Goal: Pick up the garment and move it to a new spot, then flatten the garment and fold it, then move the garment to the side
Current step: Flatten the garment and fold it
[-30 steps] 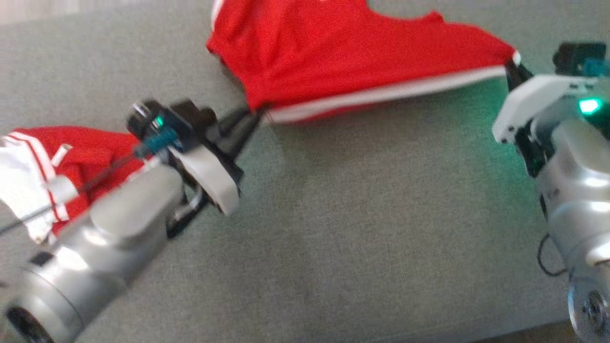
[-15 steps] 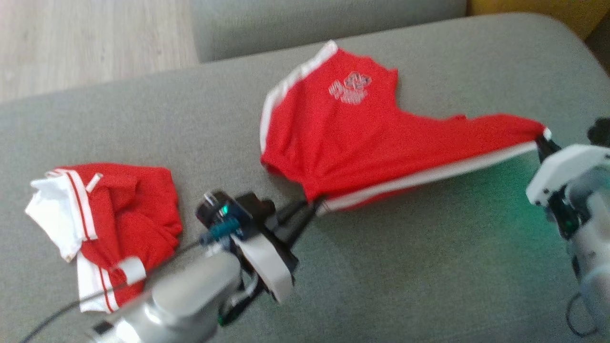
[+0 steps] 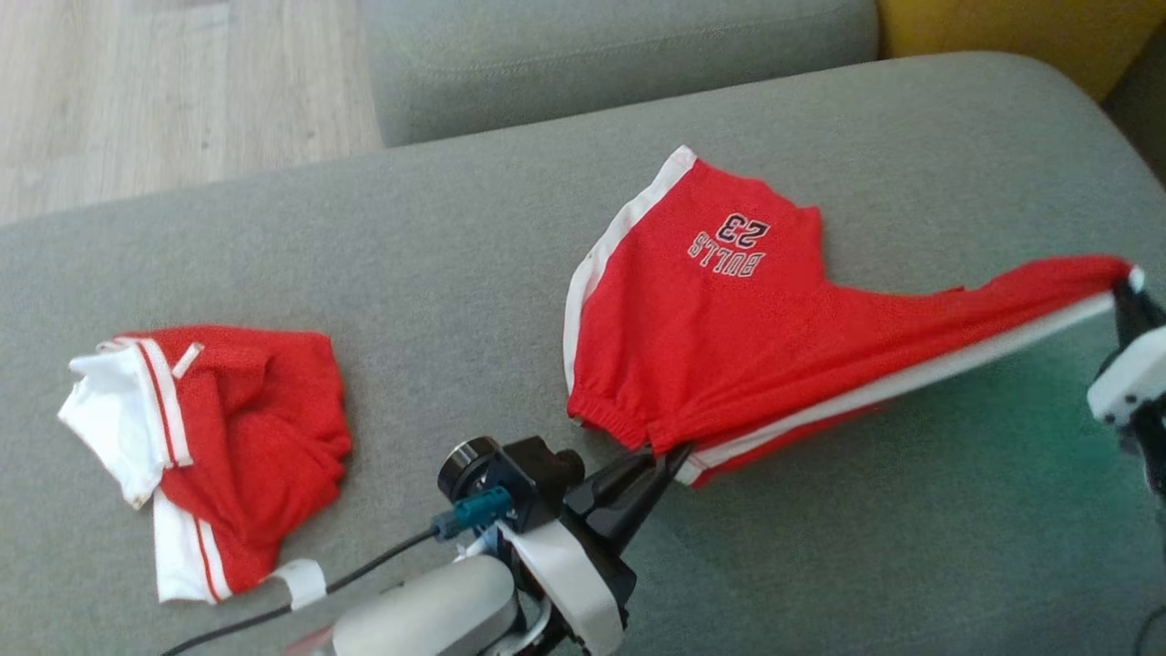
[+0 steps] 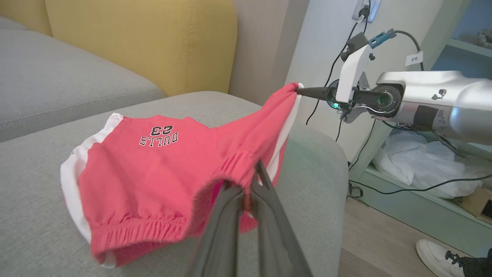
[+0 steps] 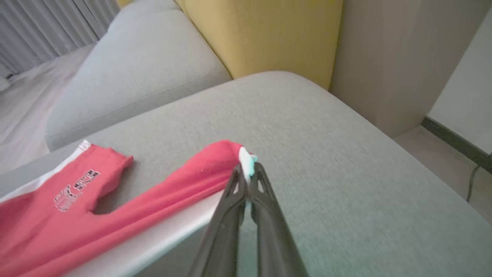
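Garment: crumpled on the sofa cushion, at 9 o'clock from the left end effector. Left end effector: clamped on the waistband of the red shorts. Right end effector, at 3 o'clock: clamped on the shorts' opposite corner, with the cloth stretched between the two.

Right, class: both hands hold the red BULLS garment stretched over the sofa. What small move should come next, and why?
Probably lower both hands together: the left hand and right hand pinch the red BULLS 23 garment taut, its near edge off the grey sofa cushion.
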Motion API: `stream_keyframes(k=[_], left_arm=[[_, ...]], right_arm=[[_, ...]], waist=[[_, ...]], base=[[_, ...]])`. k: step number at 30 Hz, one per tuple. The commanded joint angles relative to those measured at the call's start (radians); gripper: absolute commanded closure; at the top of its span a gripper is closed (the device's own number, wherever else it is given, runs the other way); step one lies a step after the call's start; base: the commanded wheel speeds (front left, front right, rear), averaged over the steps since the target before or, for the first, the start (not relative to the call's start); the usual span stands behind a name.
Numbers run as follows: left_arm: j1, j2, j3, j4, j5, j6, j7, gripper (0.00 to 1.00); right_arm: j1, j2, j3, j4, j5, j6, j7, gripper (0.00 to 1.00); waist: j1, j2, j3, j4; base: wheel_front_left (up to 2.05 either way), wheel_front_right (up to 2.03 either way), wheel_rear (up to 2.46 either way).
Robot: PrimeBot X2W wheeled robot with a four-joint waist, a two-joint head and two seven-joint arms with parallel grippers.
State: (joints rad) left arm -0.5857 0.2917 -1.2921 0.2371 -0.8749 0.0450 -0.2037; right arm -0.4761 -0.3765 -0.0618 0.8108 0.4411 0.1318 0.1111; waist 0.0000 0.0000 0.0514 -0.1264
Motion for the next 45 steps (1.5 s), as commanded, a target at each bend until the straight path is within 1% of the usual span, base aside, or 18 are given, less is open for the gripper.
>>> stream_keyframes(k=[1,5,9,15,19,28,29,33,41,42,43,44,45], left_arm=[[-0.043,0.034,0.053,-0.021,-0.010,0.012,-0.007,1.00],[-0.073,0.039,0.067,-0.027,-0.008,0.012,-0.002,1.00],[-0.099,0.037,0.087,-0.026,-0.016,0.008,-0.003,1.00],[-0.133,0.030,0.108,-0.017,-0.021,-0.001,-0.008,1.00],[-0.157,0.014,0.105,-0.015,-0.010,-0.011,-0.010,1.00],[-0.211,-0.037,0.103,0.030,0.011,-0.021,-0.014,1.00],[-0.211,-0.037,0.103,0.030,0.011,-0.021,-0.014,1.00],[-0.227,-0.057,0.097,0.055,0.020,-0.032,-0.017,1.00],[-0.241,-0.089,0.087,0.101,0.022,-0.048,-0.017,1.00],[-0.241,-0.091,0.086,0.107,0.019,-0.050,-0.012,1.00],[-0.243,-0.093,0.084,0.113,0.018,-0.052,-0.007,0.76],[-0.244,-0.095,0.083,0.118,0.019,-0.051,-0.007,0.42],[-0.245,-0.096,0.084,0.123,0.019,-0.047,-0.008,0.00]], right_arm=[[-0.027,-0.021,-0.025,-0.064,-0.023,-0.001,0.001,1.00],[-0.051,0.025,-0.076,-0.153,-0.095,-0.001,0.019,1.00],[-0.101,0.075,-0.113,-0.211,-0.155,-0.001,0.051,1.00],[-0.199,0.128,-0.121,-0.221,-0.233,-0.001,0.078,1.00],[-0.278,0.145,-0.114,-0.184,-0.259,-0.001,0.078,1.00],[-0.404,0.131,-0.075,-0.035,-0.355,-0.001,0.037,1.00],[-0.404,0.131,-0.075,-0.035,-0.355,-0.001,0.037,1.00],[-0.438,0.119,-0.064,0.032,-0.383,-0.001,0.007,1.00],[-0.490,0.116,-0.050,0.143,-0.399,-0.001,-0.043,1.00],[-0.497,0.114,-0.049,0.156,-0.400,-0.001,-0.048,0.87],[-0.502,0.112,-0.049,0.168,-0.402,-0.001,-0.054,0.05],[-0.507,0.112,-0.054,0.184,-0.401,-0.001,-0.052,0.00],[-0.512,0.114,-0.052,0.194,-0.401,-0.001,-0.058,0.00]], waist=[[0.0000,0.0000,0.025,0.017],[0.0000,0.0000,0.070,0.057],[0.0000,0.0000,0.107,0.103],[0.0000,0.0000,0.165,0.170],[0.0000,0.0000,0.210,0.209],[0.0000,0.0000,0.291,0.283],[0.0000,0.0000,0.291,0.283],[0.0000,0.0000,0.310,0.306],[0.0000,0.0000,0.331,0.333],[0.0000,0.0000,0.333,0.335],[0.0000,0.0000,0.335,0.337],[0.0000,0.0000,0.335,0.339],[0.0000,0.0000,0.335,0.340]], base=[[0.00,0.00,0.00],[0.00,0.00,0.00],[0.00,0.00,0.00],[0.00,0.00,0.00],[0.00,0.00,0.00],[0.00,0.00,0.00],[0.00,0.00,0.00],[0.00,0.00,0.00],[0.00,0.00,0.00],[0.00,0.00,0.00],[0.00,0.00,0.00],[0.00,0.00,0.00],[0.00,0.00,0.00]])
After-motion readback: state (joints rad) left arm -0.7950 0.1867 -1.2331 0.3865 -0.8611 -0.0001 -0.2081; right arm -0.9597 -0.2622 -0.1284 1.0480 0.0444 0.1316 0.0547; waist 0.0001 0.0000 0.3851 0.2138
